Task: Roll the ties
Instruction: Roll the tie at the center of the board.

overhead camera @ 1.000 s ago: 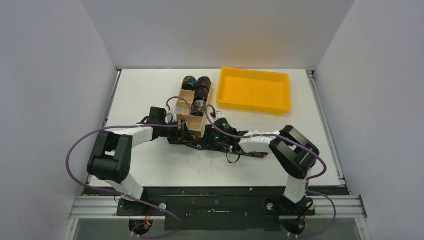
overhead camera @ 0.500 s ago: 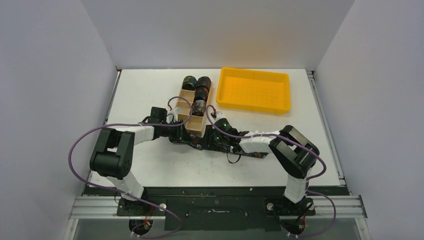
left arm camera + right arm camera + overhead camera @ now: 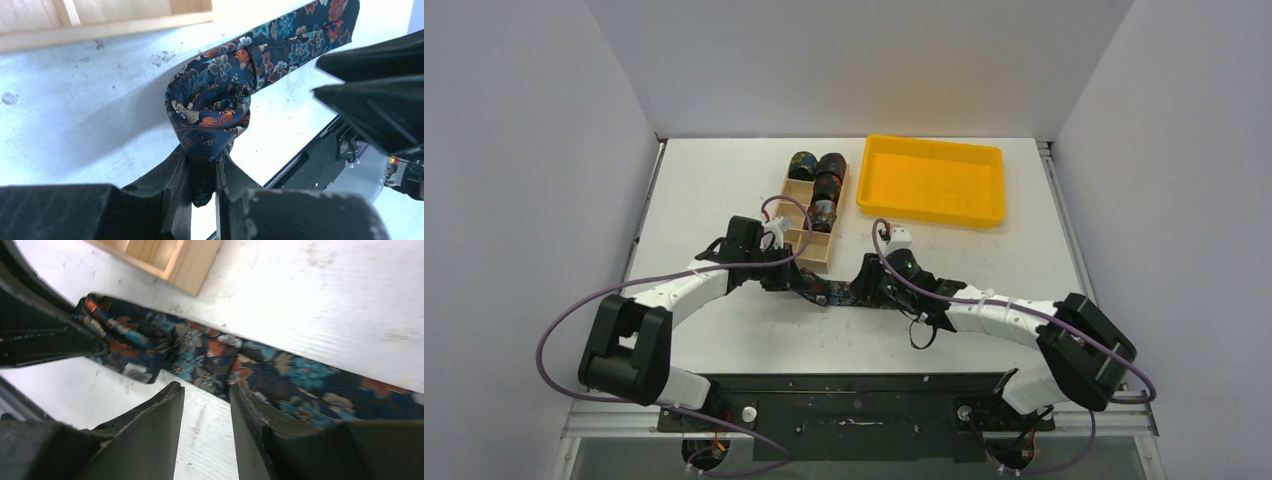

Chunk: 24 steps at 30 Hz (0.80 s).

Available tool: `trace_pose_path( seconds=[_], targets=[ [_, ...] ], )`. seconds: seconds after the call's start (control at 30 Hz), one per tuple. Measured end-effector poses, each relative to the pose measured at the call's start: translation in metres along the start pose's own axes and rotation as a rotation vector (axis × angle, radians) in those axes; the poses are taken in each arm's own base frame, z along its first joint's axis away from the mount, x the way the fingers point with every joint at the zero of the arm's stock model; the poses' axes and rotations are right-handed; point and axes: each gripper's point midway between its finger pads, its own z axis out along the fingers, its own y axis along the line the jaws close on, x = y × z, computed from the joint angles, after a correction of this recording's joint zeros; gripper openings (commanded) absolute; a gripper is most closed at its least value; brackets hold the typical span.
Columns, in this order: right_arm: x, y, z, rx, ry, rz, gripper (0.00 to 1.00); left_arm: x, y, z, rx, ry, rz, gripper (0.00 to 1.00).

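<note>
- Your arms have swung outward.
- Left gripper (image 3: 202,165) clamps the tie (image 3: 212,107) at its coil, beside the wooden box (image 3: 195,270), keeping it wound.
- Right gripper (image 3: 205,387), released, hovers over the strip.

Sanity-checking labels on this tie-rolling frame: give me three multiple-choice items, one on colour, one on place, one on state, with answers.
1. What colour is the tray?
A) green
B) yellow
C) red

2. Where does the loose tie lie?
A) in the tray
B) on the table, just in front of the wooden box
C) inside the wooden box

3. What is the left hand doing?
A) open, clear of the tie
B) gripping the box
C) shut on the tie's coiled end

Answers:
1 B: the tray is bright yellow in the top view.
2 B: the strip runs across the white tabletop by the box's near end.
3 C: the left wrist view shows fabric pinched between the fingers below the coil.
</note>
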Motion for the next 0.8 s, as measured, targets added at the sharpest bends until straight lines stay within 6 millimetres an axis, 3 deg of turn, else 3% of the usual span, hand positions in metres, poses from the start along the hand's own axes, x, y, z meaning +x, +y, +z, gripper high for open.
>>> trace_pose_path(
  seconds=[0.17,0.4,0.5,0.8],
  targets=[
    [-0.01,-0.026,-0.019,0.1,-0.091,-0.028,0.37,0.01,-0.007,-0.007,-0.078,-0.002,0.031,0.0],
    [0.026,-0.069,-0.024,0.233,-0.031,-0.055,0.37,0.024,0.013,-0.019,-0.302,-0.029,-0.029,0.0],
    [0.032,-0.076,-0.027,0.259,-0.026,-0.063,0.37,0.026,0.026,-0.028,-0.416,-0.029,-0.05,0.0],
    [0.013,-0.078,-0.023,0.311,-0.089,-0.078,0.35,0.025,0.037,-0.044,-0.531,-0.061,-0.063,0.0]
  ],
)
